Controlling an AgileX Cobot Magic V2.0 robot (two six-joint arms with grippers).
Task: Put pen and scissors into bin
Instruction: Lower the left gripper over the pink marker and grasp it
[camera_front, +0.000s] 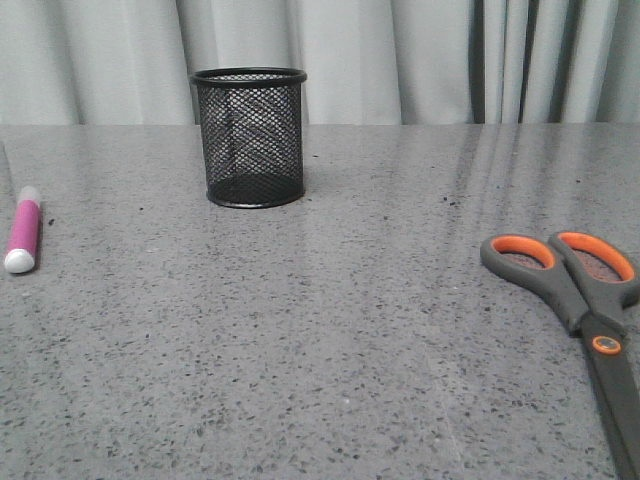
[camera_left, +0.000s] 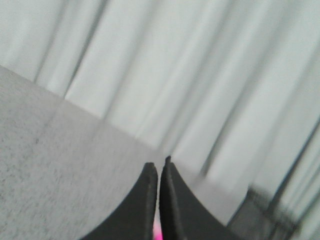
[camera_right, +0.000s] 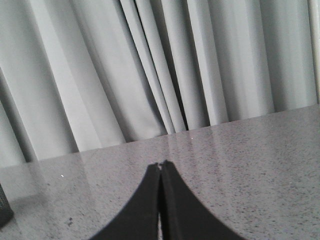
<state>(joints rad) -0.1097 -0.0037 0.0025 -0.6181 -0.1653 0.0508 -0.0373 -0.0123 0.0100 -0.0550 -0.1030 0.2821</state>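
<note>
- Pen (camera_front: 23, 230): lies flat at the far left of the tabletop (camera_front: 330, 330), white cap toward the camera, well apart from the bin (camera_front: 249, 137); a sliver of pink shows under the left tool's fingertips in the left wrist view, though that arm is not above it.
- Scissors (camera_front: 585, 305): lie flat at the far right, orange-lined loops toward the back, blades running off the lower edge; nothing touches them.
- Bin: stands upright toward the back, left of centre, mouth open and apparently empty, so neither item is yet delivered.
- Layout, as judged: each item lies on the side of a different arm, favouring one pick per arm.
- Left tool (camera_left: 159, 167): fingers pressed together, clenched on nothing, clear of the tabletop.
- Right tool (camera_right: 160, 166): likewise clenched and empty, aimed across bare tabletop toward the curtain (camera_right: 150, 70).
</note>
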